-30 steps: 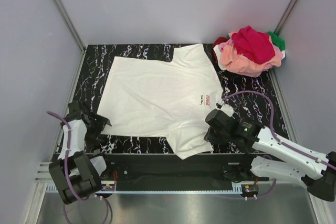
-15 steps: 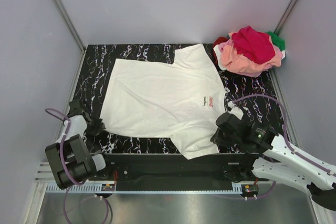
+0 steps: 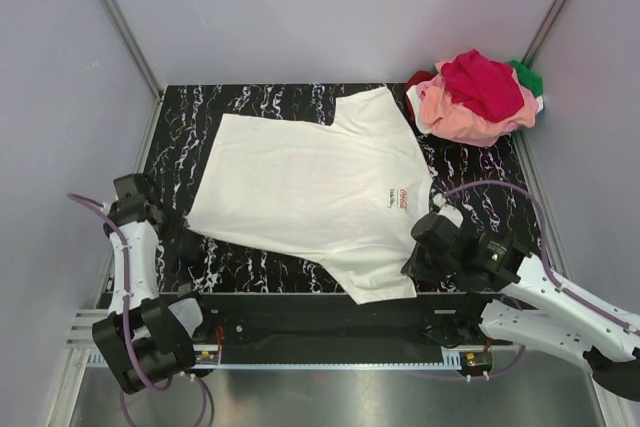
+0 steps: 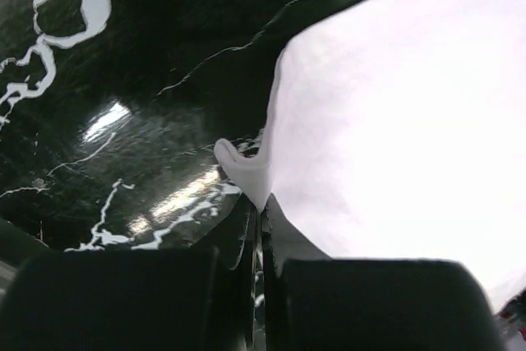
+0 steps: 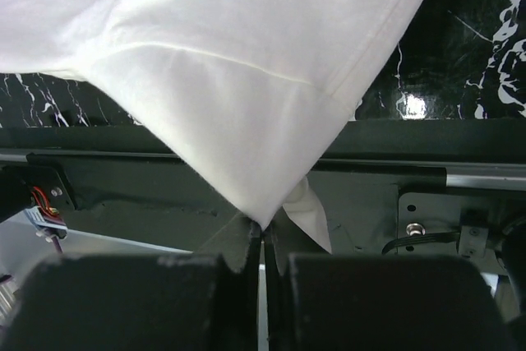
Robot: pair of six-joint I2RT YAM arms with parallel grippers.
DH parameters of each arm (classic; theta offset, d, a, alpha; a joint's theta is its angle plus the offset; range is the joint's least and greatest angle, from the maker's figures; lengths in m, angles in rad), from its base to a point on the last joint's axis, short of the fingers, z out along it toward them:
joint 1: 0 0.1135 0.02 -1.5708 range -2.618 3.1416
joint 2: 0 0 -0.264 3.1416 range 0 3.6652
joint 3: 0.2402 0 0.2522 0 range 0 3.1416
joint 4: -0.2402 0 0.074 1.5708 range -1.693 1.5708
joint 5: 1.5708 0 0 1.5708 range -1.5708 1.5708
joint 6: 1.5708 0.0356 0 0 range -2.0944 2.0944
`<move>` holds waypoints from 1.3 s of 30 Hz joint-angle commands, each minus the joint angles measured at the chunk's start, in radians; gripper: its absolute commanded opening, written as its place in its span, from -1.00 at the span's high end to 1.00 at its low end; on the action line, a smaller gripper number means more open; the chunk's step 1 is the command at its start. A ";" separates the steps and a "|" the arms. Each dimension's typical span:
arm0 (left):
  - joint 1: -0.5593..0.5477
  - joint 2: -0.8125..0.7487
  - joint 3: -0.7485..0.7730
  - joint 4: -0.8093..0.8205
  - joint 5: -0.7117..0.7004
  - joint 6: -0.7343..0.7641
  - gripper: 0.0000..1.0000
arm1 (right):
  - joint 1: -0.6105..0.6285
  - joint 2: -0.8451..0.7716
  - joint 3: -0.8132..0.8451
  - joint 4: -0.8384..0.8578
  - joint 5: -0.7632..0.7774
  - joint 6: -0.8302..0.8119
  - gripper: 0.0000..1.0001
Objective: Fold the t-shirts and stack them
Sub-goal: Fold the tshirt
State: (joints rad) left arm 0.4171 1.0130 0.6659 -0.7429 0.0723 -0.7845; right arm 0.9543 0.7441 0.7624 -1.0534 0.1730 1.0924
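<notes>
Black, white-veined counter (image 3: 175,137) carries the white t-shirt (image 3: 310,187), spread nearly flat across its middle. The left pincer (image 4: 259,207) is clenched on a small nub of its edge, cloth fanning away ahead, while the right pincer (image 5: 261,234) is clenched on a shirt corner at the counter's near edge. Well beyond the right pincer sits a heap of t-shirts (image 3: 478,97), pink, magenta, dark red and green.

White tee (image 3: 310,192) flat, L gripper (image 3: 184,237) at hem, R gripper (image 3: 414,265) at sleeve
</notes>
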 commanded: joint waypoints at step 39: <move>-0.170 0.477 0.709 -0.207 0.092 0.359 1.00 | -0.628 0.517 0.431 0.086 -0.315 -0.508 1.00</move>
State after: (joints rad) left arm 0.1940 1.6318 1.4441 -0.9165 0.1257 -0.4911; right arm 0.3305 1.4044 1.2484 -0.8970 -0.0864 0.5747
